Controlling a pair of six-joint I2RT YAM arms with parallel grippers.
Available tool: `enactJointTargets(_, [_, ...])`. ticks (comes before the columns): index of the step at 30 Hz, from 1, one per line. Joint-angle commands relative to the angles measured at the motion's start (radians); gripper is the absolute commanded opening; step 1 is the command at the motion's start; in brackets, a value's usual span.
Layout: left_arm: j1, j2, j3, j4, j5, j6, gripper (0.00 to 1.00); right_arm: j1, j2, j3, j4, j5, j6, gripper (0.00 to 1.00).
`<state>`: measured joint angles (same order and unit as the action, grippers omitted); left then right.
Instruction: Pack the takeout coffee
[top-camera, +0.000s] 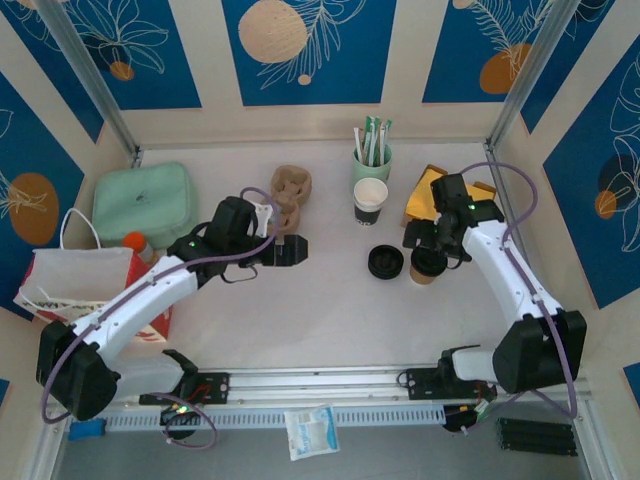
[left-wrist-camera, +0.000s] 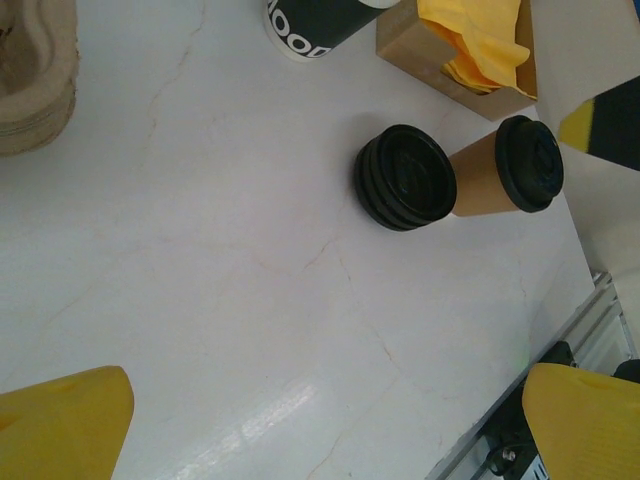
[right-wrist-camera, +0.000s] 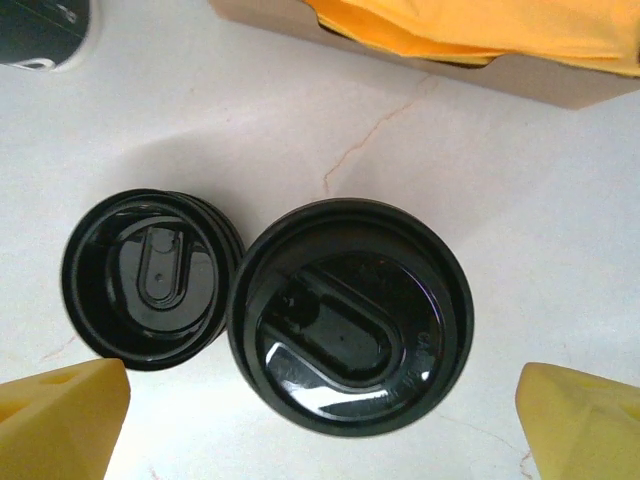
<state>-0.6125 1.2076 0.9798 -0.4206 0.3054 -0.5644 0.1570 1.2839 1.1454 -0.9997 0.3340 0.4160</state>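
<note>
A white paper cup with a dark band and no lid stands upright at the back centre; its dark band (left-wrist-camera: 310, 25) also shows in the left wrist view. My left gripper (top-camera: 290, 250) hovers open over bare table (left-wrist-camera: 325, 420), well to the left of the cup. My right gripper (top-camera: 432, 250) is open above the takeout coffee, a brown cup with a black lid (right-wrist-camera: 350, 315), with a yellow finger (right-wrist-camera: 65, 420) on either side of that lid. Nothing is held.
A stack of black lids (top-camera: 385, 262) lies beside the brown cup (top-camera: 428, 268). Behind them are a pale green cup of sticks (top-camera: 371, 160) and a box of yellow napkins (top-camera: 432, 195). A cardboard cup carrier (top-camera: 290, 192), a green container (top-camera: 145, 203) and a paper bag (top-camera: 75, 285) are on the left.
</note>
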Motion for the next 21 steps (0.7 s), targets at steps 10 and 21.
enactJointTargets(10, [0.043,0.072,0.159,-0.135,-0.086,0.119,0.99,0.162,-0.111,0.092,-0.14,0.188,0.098,0.99])
enactJointTargets(21, [0.232,0.262,0.311,-0.143,-0.024,0.236,1.0,0.532,-0.055,0.121,-0.082,0.226,0.324,0.99])
